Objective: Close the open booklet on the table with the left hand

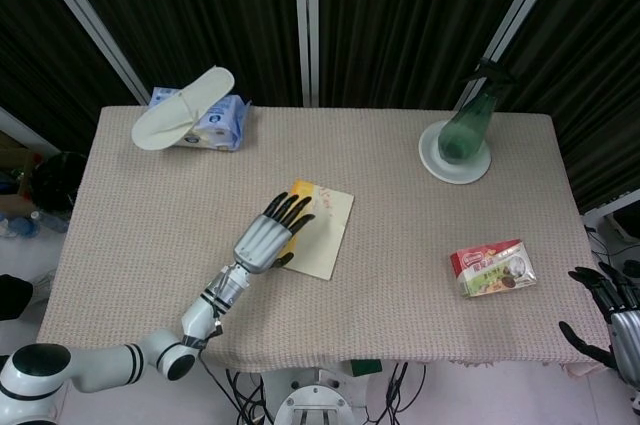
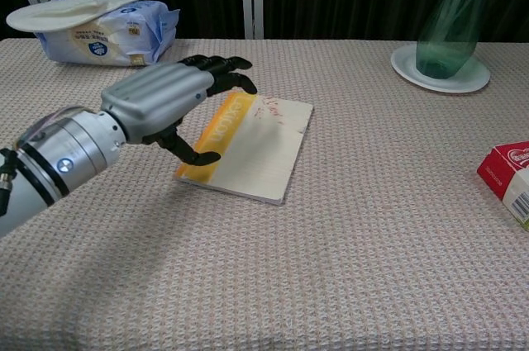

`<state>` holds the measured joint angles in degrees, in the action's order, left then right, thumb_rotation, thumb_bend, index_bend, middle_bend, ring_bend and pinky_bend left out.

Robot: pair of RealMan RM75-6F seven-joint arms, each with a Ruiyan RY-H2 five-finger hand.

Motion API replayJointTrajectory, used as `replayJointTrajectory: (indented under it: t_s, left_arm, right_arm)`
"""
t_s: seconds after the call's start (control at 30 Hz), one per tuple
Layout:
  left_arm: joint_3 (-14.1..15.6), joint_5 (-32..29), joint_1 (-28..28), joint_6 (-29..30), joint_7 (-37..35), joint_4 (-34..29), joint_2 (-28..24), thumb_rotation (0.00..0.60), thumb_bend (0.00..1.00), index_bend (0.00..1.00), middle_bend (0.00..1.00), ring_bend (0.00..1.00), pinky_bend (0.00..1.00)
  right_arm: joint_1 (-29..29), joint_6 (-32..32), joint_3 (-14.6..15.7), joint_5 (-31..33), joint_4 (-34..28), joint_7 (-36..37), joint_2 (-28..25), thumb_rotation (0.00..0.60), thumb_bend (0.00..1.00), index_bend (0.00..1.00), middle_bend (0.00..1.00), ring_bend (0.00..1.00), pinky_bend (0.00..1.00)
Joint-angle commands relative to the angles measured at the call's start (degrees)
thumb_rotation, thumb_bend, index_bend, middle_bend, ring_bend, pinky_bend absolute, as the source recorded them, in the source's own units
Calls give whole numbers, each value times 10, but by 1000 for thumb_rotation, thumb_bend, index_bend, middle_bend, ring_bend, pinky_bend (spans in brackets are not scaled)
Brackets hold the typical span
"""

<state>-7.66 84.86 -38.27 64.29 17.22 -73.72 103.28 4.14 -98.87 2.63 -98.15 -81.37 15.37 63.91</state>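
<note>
Fingers (image 2: 216, 70) of left hand (image 1: 262, 240) overlap the closed booklet's (image 2: 260, 150) spine edge.

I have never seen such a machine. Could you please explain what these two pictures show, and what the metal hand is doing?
It is a two-armed robot at a table. One picture looks down from its head, the other forward from its chest. The left hand sits over the yellow edge of a closed booklet, fingers apart, holding nothing. The right hand waits, open, at the table's right edge. Also on the table: a slipper on a tissue pack, a green bottle on a white plate, and a red snack box.
</note>
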Motion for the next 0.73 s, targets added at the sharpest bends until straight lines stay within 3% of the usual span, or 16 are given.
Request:
replayJointTrajectory:
  t_s: [0.03, 0.23, 0.37, 0.53, 0.73]
  left_arm:
    - [-9, -21, 40, 40, 7, -100, -103, 600, 187, 174, 0, 0, 63]
    - [4, -63, 119, 99, 19, -201, -253, 600, 188, 175, 0, 0, 63]
    - [27, -77, 180, 145, -20, -221, -321, 600, 188, 175, 0, 0, 63]
    - [78, -57, 271, 220, -94, -220, -372, 600, 188, 175, 0, 0, 63]
    - [137, -13, 356, 288, -131, -200, -381, 600, 188, 175, 0, 0, 63]
  right_arm:
    - [-4, 9, 3, -2, 2, -1, -1, 600, 176, 237, 186, 92, 194]
    - [-15, 30, 2, 1, 8, 1, -6, 600, 177, 237, 186, 92, 196]
    - [-26, 42, 1, -3, 16, 9, -7, 600, 177, 241, 187, 93, 196]
    - [-38, 46, -1, -12, 24, 27, -5, 600, 177, 241, 187, 93, 196]
    - [-57, 55, -2, -29, 23, 18, 0, 600, 176, 241, 187, 93, 196]
